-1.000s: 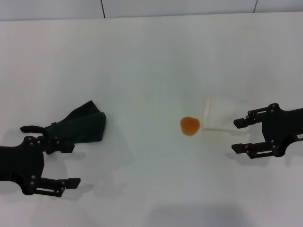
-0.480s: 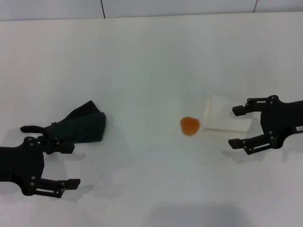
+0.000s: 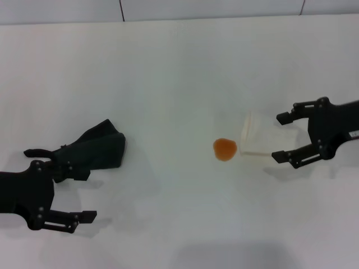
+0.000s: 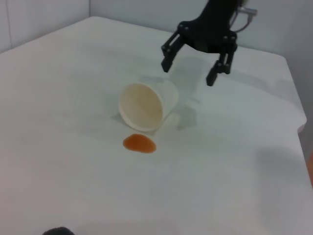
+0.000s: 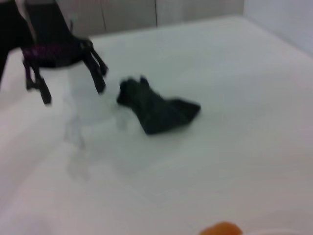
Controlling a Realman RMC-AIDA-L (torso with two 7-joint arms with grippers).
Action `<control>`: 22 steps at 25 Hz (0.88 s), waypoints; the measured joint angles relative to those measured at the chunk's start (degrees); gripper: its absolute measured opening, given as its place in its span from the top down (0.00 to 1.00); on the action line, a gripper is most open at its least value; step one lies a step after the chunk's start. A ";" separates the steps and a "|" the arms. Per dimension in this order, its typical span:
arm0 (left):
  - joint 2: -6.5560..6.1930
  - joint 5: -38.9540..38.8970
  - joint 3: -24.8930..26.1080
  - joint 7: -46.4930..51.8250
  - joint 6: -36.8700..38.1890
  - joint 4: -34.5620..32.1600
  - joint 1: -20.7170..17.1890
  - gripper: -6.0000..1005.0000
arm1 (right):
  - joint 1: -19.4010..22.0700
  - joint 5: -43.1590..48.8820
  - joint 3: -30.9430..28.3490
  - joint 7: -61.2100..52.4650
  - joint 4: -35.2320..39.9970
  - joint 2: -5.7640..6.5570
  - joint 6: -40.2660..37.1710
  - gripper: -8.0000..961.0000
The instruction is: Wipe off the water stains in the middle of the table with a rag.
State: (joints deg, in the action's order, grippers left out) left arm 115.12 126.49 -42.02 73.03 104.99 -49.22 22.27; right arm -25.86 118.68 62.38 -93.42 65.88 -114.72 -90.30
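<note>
The water stains are one small orange blot [image 3: 225,149] near the middle of the white table [image 3: 168,73], also seen in the left wrist view as a blot [image 4: 139,143]. The dark rag [image 3: 98,150] lies at the left, crumpled, with its wad [image 5: 156,107] in the right wrist view. My left gripper [image 3: 84,195] is open just in front of the rag, its upper finger beside the cloth, holding nothing. My right gripper [image 3: 280,137] is open at the right, its fingers on either side of the closed end of a tipped cup.
A pale translucent cup [image 3: 261,140] lies on its side right of the blot, its mouth [image 4: 142,106] facing the blot. A grey wall runs along the table's far edge [image 3: 179,19].
My right gripper has shifted away from the front edge and toward the cup, so its fingers now flank the cup's end. The left gripper, rag and blot have stayed put.
</note>
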 joint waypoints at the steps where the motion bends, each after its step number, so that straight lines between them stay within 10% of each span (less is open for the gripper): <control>1: 0.01 0.04 -0.03 0.00 0.01 0.00 0.09 0.13 | -1.01 1.75 0.16 -1.41 0.42 -0.07 -0.20 0.09; 22: 0.14 0.28 -1.27 0.00 -0.50 -0.09 1.88 0.13 | -20.01 26.94 13.10 -22.98 -1.19 -0.50 -1.00 0.11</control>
State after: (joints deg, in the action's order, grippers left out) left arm 115.26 126.77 -43.29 73.03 104.49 -49.31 24.15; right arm -45.87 145.62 75.48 -116.41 64.70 -115.22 -91.30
